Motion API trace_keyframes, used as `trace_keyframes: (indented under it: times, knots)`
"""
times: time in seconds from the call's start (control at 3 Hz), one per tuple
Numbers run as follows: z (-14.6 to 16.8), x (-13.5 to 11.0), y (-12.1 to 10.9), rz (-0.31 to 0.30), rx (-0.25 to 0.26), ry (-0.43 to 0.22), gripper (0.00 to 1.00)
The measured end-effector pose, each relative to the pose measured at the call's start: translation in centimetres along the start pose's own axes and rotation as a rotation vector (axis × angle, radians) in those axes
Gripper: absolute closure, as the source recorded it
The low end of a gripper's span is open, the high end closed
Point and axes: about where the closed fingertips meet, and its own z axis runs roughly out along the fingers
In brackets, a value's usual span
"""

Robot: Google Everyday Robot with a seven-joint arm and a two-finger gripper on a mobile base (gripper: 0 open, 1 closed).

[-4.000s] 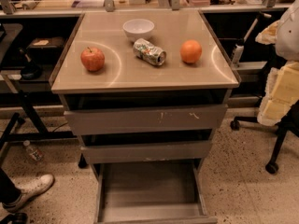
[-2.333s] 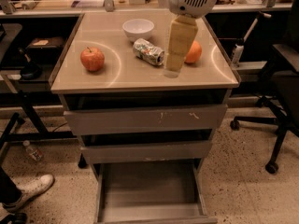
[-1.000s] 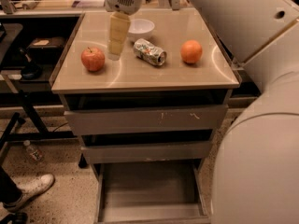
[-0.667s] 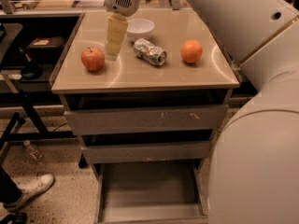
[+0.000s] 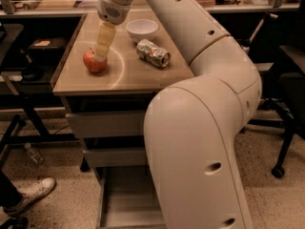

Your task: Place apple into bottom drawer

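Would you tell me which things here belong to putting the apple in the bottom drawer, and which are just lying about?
For the job: apple on the tabletop; gripper at the apple's top; bottom drawer, pulled open.
Lying about: white bowl; crushed can.

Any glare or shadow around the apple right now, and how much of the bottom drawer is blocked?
Camera view: warm, dim light; a pale curved glare arc runs across the tabletop just right of the apple; the gripper sits at the apple's top, covering part of it; the arm hides the right side of the bottom drawer, and its visible floor is in shade.
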Motion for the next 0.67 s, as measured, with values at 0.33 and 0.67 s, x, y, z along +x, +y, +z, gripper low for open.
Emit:
trace_keyframes:
  times: [0.33, 0.67]
  knots:
    - [-0.04, -0.12, -0.43, 0.002, 0.009, -0.009, 0.0]
    - [0.8, -0.65, 0.3, 0.015, -0.013, -0.007, 0.0]
